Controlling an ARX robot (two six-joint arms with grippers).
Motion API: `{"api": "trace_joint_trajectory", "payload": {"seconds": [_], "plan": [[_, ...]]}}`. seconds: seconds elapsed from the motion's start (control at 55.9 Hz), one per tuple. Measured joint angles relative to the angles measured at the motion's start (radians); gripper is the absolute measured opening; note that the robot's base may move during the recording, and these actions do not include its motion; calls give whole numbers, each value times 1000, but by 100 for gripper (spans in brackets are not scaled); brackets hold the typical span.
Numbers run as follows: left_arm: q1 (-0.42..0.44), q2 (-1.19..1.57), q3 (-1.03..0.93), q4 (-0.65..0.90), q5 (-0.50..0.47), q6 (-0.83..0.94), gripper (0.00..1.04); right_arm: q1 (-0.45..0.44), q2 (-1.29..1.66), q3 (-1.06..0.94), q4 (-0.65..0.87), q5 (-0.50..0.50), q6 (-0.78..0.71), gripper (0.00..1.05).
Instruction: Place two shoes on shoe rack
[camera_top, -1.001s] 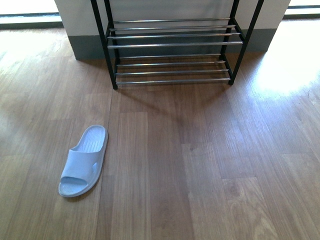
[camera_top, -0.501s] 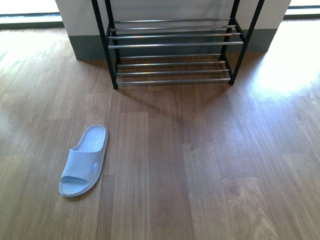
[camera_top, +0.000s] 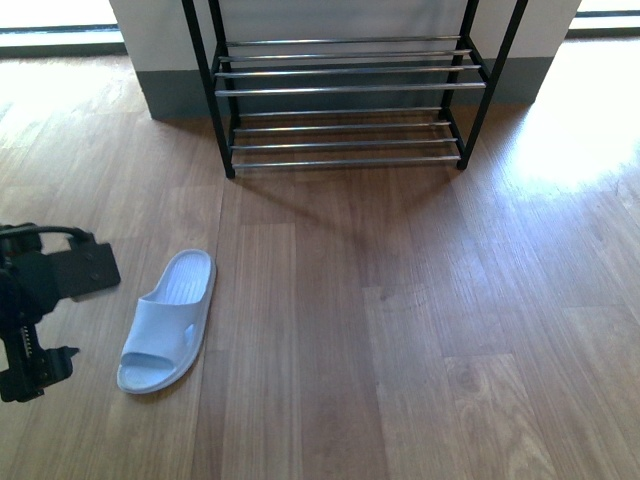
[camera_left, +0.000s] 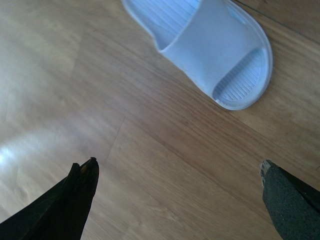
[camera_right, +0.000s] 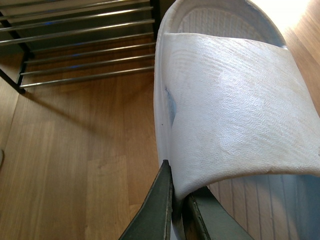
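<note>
A pale blue rubber slide (camera_top: 167, 322) lies on the wood floor at the left; it also shows in the left wrist view (camera_left: 205, 47). My left gripper (camera_top: 40, 320) is open just left of it, above the floor; its fingertips (camera_left: 84, 172) stand wide apart with only floor between them. My right gripper (camera_right: 176, 192) is shut on the strap edge of a second pale blue slide (camera_right: 225, 115), held above the floor. The shoe rack (camera_top: 345, 90), black frame with chrome rods, stands at the back against the wall and shows in the right wrist view (camera_right: 80, 45). The grey sneakers are out of view.
A white wall with a grey base (camera_top: 170, 95) stands behind the rack. Bright sunlight falls on the floor at the right (camera_top: 570, 140). Wood floor (camera_top: 400, 330) stretches between the slide and the rack.
My left arm has come into the front view at the left edge, beside the slide on the floor. The slide and the rack have not moved.
</note>
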Motion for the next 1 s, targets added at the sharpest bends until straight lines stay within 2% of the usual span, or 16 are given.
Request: {"api": "trace_joint_trajectory", "payload": {"seconds": [0.161,0.429,0.519,0.662,0.769,1.001], "plan": [[-25,214,214,-26,4,218,95,0,0,0,0,0,0,2],[-72,410,441,-83,63,303,95,0,0,0,0,0,0,2],[-83,454,510,-156,54,308,95,0,0,0,0,0,0,2],[-86,474,573,-359,2,221,95,0,0,0,0,0,0,2],[-95,474,597,-459,-36,78,95,0,0,0,0,0,0,2],[-109,474,590,-441,-29,-166,95,0,0,0,0,0,0,2]]}}
